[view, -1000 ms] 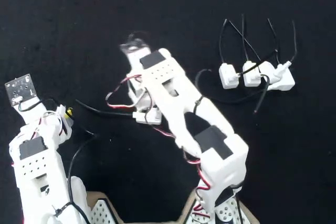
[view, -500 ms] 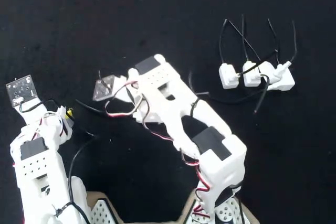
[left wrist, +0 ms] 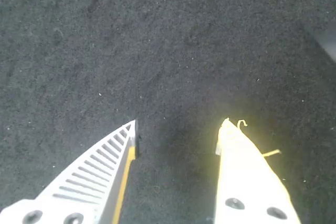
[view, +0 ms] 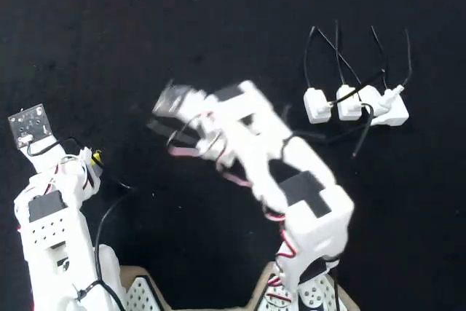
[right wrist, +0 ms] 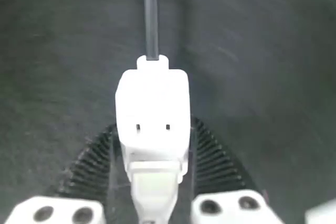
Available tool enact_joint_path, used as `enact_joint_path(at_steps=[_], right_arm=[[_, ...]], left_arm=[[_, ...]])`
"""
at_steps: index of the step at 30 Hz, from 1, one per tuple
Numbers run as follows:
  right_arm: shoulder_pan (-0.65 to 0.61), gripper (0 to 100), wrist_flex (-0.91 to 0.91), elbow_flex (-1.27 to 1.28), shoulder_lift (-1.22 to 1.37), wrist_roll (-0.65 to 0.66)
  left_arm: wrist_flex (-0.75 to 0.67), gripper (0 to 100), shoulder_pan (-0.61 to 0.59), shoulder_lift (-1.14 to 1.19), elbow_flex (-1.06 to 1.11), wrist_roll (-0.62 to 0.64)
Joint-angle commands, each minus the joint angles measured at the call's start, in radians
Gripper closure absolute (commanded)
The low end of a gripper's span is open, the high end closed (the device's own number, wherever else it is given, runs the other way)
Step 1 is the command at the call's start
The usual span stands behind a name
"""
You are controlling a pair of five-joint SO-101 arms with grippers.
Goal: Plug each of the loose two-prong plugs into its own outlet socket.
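My right gripper [right wrist: 155,132] is shut on a white plug [right wrist: 152,103], whose black cord [right wrist: 150,14] runs straight away from it. Two small slots show on the plug's face. In the high view that gripper [view: 175,100] hangs blurred above the middle of the black mat. My left gripper [left wrist: 178,124] is open over bare mat with nothing between its fingers; in the high view it [view: 29,125] sits at the near left. Three white outlet and plug blocks [view: 317,105] [view: 349,103] [view: 389,109] with thin black cords lie in a row at the right.
A black cord [view: 335,135] trails over the mat from the white blocks toward the right arm. Both arm bases stand at the near edge. The black mat [view: 87,41] spreads wide to the far left.
The right arm has swung its gripper from the mat's middle out to the left, then back up and to the right, still moving. The left arm has stayed put.
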Motion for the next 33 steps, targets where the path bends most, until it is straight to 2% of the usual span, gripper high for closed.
enact_joint_path(at_steps=[1, 3, 6, 14, 21, 28, 33], right_arm=[[0.222, 98.8, 0.241, -0.331, -0.042, -0.348], [0.307, 98.7, 0.308, -0.458, 0.002, -0.453], [0.385, 98.6, 0.350, -0.615, 0.124, -0.519], [0.462, 98.3, 0.462, -0.990, 0.522, -0.531], [0.493, 97.4, 0.506, -1.348, 0.774, -0.523], [0.423, 72.5, 0.532, -1.403, 0.831, -0.520], [0.387, 69.4, 0.534, -1.372, 0.714, -0.509]], left_arm=[[-0.018, 75, 0.002, -0.017, -0.012, 0.009], [-0.018, 75, 0.002, -0.017, -0.012, 0.009], [-0.018, 75, 0.001, -0.017, -0.012, 0.009], [-0.015, 75, 0.001, -0.017, -0.012, 0.009], [-0.012, 75, -0.002, -0.017, -0.010, 0.009], [-0.012, 75, -0.005, -0.017, -0.010, 0.009], [-0.012, 75, -0.005, -0.017, -0.008, 0.009]])
